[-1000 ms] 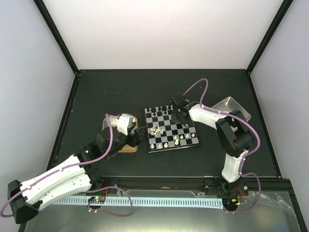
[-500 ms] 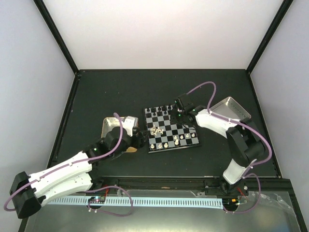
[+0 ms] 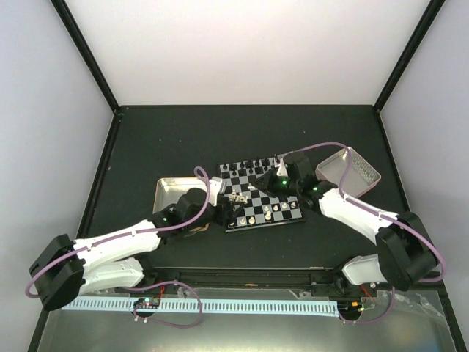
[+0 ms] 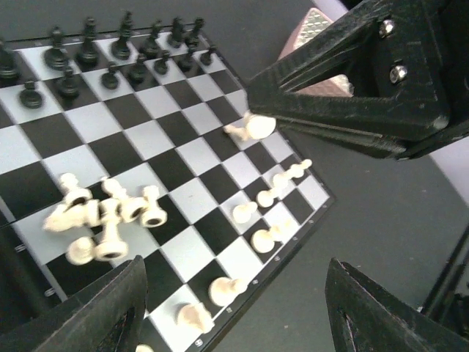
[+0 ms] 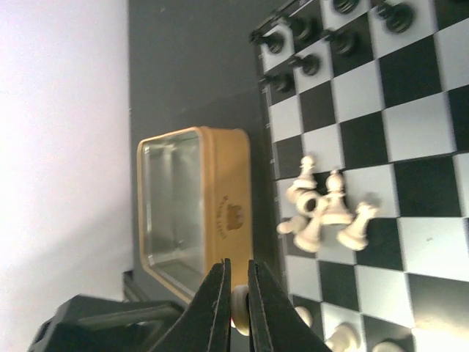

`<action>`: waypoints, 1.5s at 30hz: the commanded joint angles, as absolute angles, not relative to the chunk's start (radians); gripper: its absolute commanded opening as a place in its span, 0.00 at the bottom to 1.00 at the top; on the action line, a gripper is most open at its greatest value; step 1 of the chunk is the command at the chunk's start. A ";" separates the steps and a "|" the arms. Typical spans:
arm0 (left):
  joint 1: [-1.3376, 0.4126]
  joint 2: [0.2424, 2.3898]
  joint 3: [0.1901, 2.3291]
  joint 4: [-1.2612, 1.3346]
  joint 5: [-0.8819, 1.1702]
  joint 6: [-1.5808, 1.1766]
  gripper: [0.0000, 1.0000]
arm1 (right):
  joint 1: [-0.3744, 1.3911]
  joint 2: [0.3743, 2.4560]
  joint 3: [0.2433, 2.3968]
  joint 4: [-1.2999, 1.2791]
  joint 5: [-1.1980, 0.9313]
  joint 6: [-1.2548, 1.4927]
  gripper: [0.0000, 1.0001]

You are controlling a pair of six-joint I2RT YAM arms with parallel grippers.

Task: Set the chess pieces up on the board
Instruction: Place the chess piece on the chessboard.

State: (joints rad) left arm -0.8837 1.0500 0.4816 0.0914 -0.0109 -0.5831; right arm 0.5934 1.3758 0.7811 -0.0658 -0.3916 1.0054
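Observation:
The board (image 3: pixel 287 196) lies mid-table, with black pieces (image 3: pixel 245 168) lined up on its far rows. A heap of cream pieces (image 3: pixel 236 198) lies toppled near its left edge, and a few cream pieces (image 3: pixel 265 214) stand along the near rows. My right gripper (image 3: pixel 258 188) reaches over the board's middle, shut on a small cream piece (image 5: pixel 239 305), which also shows in the left wrist view (image 4: pixel 254 126). My left gripper (image 3: pixel 226 213) hangs open and empty over the board's near-left corner (image 4: pixel 234 323). The heap shows in both wrist views (image 4: pixel 102 220) (image 5: pixel 322 209).
A gold-rimmed tin tray (image 3: pixel 170 193) lies left of the board, under the left arm; it also shows in the right wrist view (image 5: pixel 192 213). A pink-sided tray (image 3: pixel 352 170) sits right of the board. Black frame rails border the table.
My right gripper has risen and moved from the board's far side toward its middle, holding the cream piece. My left gripper has moved right from the tin to the board's corner.

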 commanded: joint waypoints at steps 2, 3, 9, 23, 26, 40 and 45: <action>-0.875 1.104 0.544 0.261 0.111 -0.614 0.68 | 0.597 1.322 0.737 0.067 -0.544 1.065 0.08; -0.872 1.109 0.544 0.278 0.119 -0.620 0.68 | 0.598 1.312 0.729 0.076 -0.561 1.065 0.08; -0.870 1.120 0.545 0.345 0.145 -0.630 0.63 | 0.597 1.262 0.699 0.095 -0.628 1.068 0.08; -0.868 1.153 0.595 0.335 0.160 -0.578 0.24 | 0.597 1.229 0.684 0.070 -0.639 1.041 0.08; -0.868 1.157 0.597 0.334 0.153 -0.577 0.15 | 0.597 1.226 0.686 0.065 -0.639 1.040 0.08; -0.868 1.187 0.622 0.294 0.122 -0.553 0.23 | 0.597 1.227 0.683 0.080 -0.655 1.045 0.08; -0.869 1.192 0.630 0.293 0.121 -0.544 0.15 | 0.596 1.226 0.683 0.081 -0.662 1.045 0.08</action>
